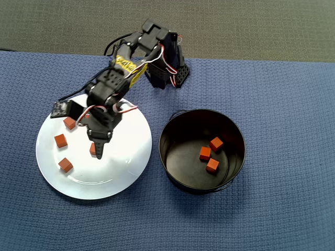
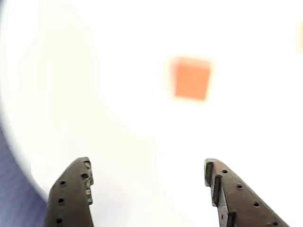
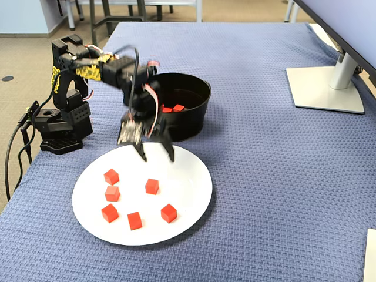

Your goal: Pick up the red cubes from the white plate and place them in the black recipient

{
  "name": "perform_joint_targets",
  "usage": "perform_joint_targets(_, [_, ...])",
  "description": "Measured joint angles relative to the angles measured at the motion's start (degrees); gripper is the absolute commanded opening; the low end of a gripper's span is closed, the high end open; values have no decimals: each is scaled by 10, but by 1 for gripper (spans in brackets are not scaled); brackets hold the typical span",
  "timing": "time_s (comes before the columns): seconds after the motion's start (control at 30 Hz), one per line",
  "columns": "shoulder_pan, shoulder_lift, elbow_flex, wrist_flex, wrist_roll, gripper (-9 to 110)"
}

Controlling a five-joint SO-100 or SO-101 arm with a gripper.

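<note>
Blue woven cloth [image 3: 276, 176] covers the table; in the fixed view a monitor foot [image 3: 326, 88] stands well apart at the right, and a wide stretch of bare cloth lies between it and the work area. Grey floor shows past the far table edge in the overhead view.

The white plate [image 3: 194, 194] lies near the front left of the cloth in the fixed view, with the black recipient [image 3: 197, 114] just behind it, rims close but apart. The arm base [image 3: 61, 126] sits at the left table edge.

Contents:
- Plate: six red cubes [image 3: 152, 186] are visible in the fixed view, spread over the left, middle and near right, and apart from one another. The far-right part of the plate is bare. In the overhead view the arm covers part of the plate and only four cubes show there.
- Recipient: three cubes [image 1: 205, 153] lie on its shiny floor in the overhead view, clustered close together right of centre.

The gripper [image 3: 155, 153] hangs over the far part of the plate, tips pointing down. Its jaws stand wide apart and hold nothing. In the wrist view, one blurred cube [image 2: 191, 78] lies on the white surface ahead of the fingers [image 2: 71, 194], clear of both.
</note>
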Motion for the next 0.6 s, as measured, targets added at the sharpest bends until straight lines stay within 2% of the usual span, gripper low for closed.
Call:
perform_joint_targets(0.4, [54, -88, -29, -18, -16, 23])
perform_joint_targets(0.6, [55, -122, -47, -40, -17, 17])
